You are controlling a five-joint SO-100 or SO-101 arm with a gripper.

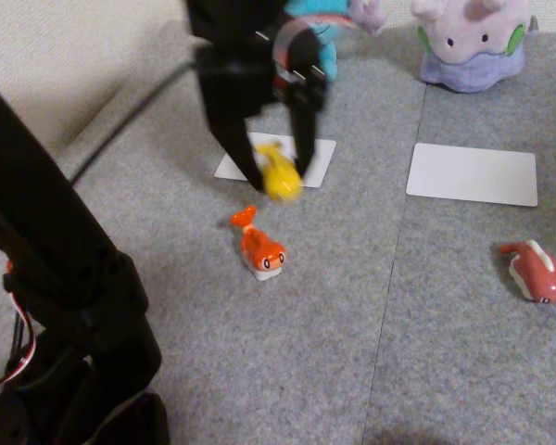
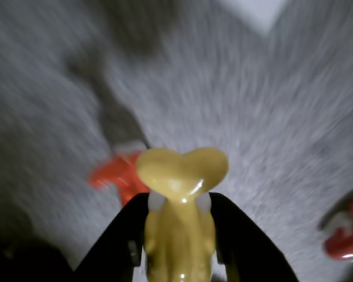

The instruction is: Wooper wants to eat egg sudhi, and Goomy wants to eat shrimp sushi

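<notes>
Two black jaws of the gripper (image 1: pixel 278 181) are clenched on the small bright yellow fish-shaped egg sudhi (image 1: pixel 281 174), holding it at the near edge of the left white card (image 1: pixel 320 159) in the fixed view; the wrist view shows its forked tail (image 2: pixel 182 170) sticking out beyond the jaws. Just nearer, the small orange shrimp sushi (image 1: pixel 259 246) with a white base lies on the grey carpet (image 1: pixel 352 352). A dark red-pink toy (image 1: pixel 536 272) lies well apart at right. The light blue Wooper plush (image 1: pixel 320 32) sits far behind the gripper, the pale lavender Goomy plush (image 1: pixel 471 42) far right, behind the right white card (image 1: pixel 473 173).
</notes>
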